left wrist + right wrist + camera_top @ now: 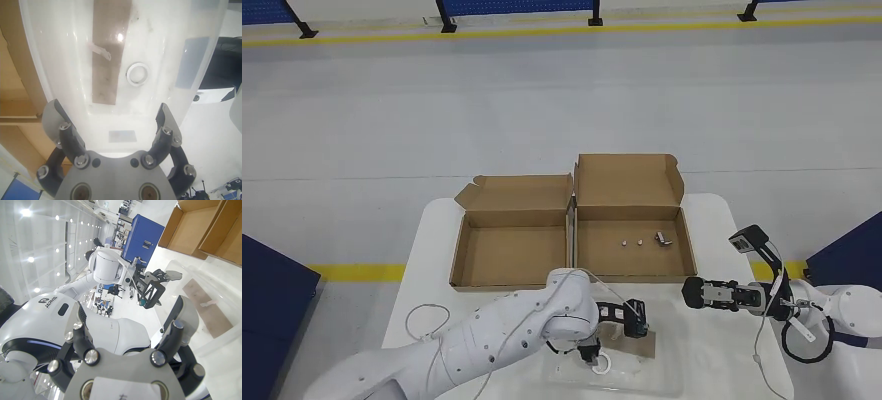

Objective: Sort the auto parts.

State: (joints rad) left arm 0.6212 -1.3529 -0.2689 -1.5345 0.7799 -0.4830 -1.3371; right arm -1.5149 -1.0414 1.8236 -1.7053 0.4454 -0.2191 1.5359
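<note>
1. Left pincer (109, 105) released, above the clear tray (160, 37) holding white ring (137, 74) and clip (101, 52).
2. Right pincer (129, 302) released, empty, near tray.
3. Pick step judged pending; next move needs a centred descent onto the ring.

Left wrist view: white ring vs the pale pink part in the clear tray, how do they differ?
Shape: the white ring is a circle; the pink part is an elongated piece.
Colour: the ring is white, the pink part pale and translucent-looking.
Place: the ring lies on bare tray floor, the pink part over the brown strip.
Shared: both lie in the clear tray, beyond the open left tool.
</note>
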